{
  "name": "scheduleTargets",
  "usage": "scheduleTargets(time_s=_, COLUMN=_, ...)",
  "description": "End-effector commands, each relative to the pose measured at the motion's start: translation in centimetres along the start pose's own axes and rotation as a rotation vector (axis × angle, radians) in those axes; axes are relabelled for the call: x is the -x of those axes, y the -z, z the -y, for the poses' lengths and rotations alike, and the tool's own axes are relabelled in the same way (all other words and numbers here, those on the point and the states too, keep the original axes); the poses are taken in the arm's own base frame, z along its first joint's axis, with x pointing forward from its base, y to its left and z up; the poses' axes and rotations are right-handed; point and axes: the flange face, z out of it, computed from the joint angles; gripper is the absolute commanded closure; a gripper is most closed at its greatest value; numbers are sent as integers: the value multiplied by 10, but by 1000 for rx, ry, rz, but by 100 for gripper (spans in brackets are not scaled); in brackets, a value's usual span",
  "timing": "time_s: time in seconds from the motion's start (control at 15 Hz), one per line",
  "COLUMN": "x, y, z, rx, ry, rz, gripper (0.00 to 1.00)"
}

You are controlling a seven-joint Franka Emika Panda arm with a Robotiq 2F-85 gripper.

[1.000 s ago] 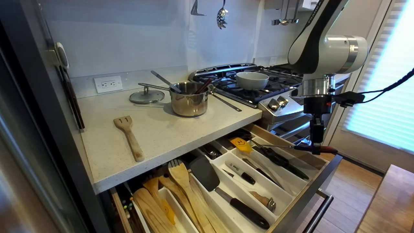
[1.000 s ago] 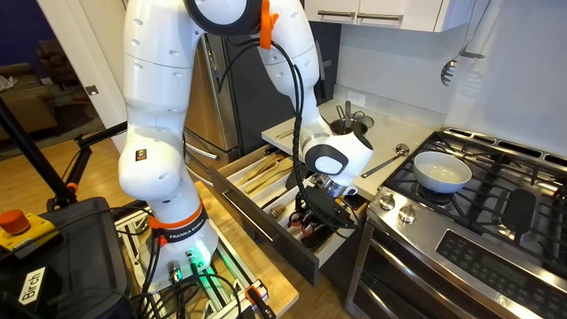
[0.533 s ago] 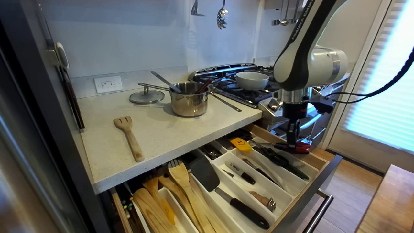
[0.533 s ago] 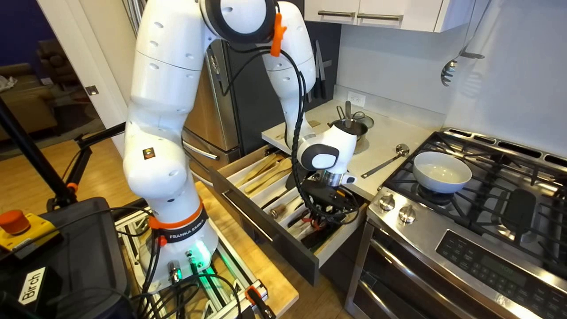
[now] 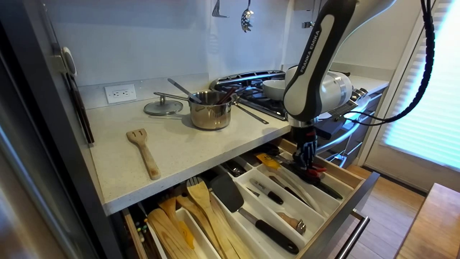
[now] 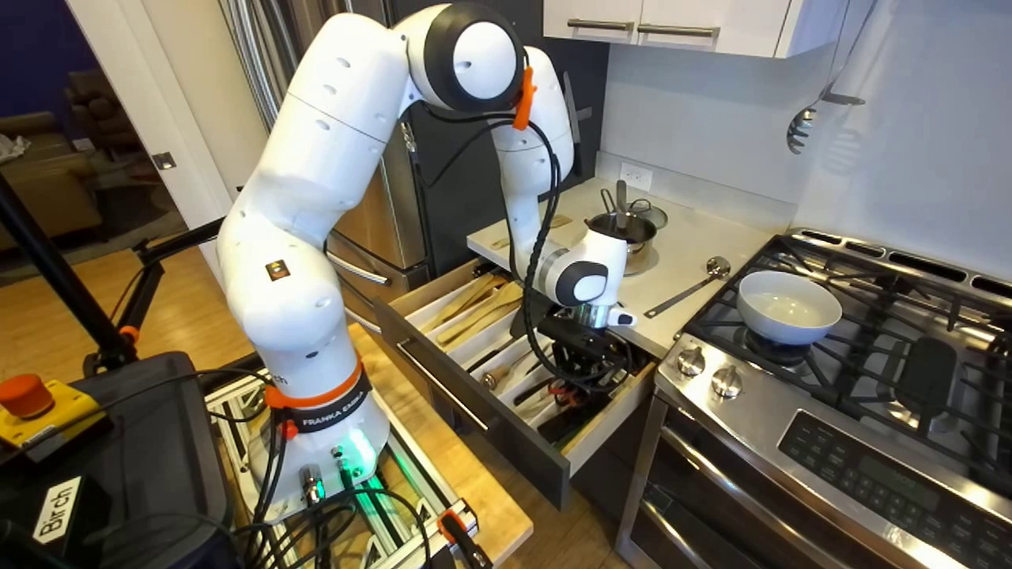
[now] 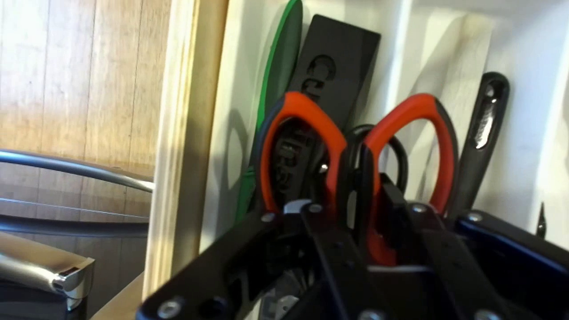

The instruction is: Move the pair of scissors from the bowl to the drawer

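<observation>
The pair of scissors, with red-and-black loop handles, shows in the wrist view (image 7: 318, 122) and in both exterior views (image 5: 318, 169) (image 6: 563, 393). My gripper (image 7: 355, 191) is shut on the inner sides of the two handle loops. The blades are mostly hidden by the gripper. In an exterior view the gripper (image 5: 305, 169) holds the scissors low over the stove-side compartment of the open drawer (image 5: 348, 207). I cannot tell whether the scissors touch what lies below. The white bowl is on the stove.
A white organiser tray (image 7: 242, 44) lines the drawer. Beneath the scissors lie a green blade (image 7: 278, 66) and a black lettered sheath (image 7: 338, 58). The drawer's wooden side wall (image 7: 173, 133) is close by. A steel pot (image 5: 210, 115) and the white bowl stand further back.
My gripper has moved left and down in an exterior view. The scissors have moved with it, from above the drawer's stove-side wall to low over the compartment.
</observation>
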Motion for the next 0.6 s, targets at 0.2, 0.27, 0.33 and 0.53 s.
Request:
scheduleTargets(time_s=0.2, x=19, y=28, z=0, rx=4, ry=62, rz=55, gripper=16)
scheduleTargets(time_s=0.27, x=31, y=49, z=8, rx=9, ry=145, rz=-3, gripper=9)
scheduleTargets(time_s=0.33, x=39, y=63, z=13, rx=21, ry=185, rz=-30, gripper=1)
scheduleTargets(time_s=0.53, x=64, y=103, z=19, rx=84, ry=315, rz=-110, gripper=0)
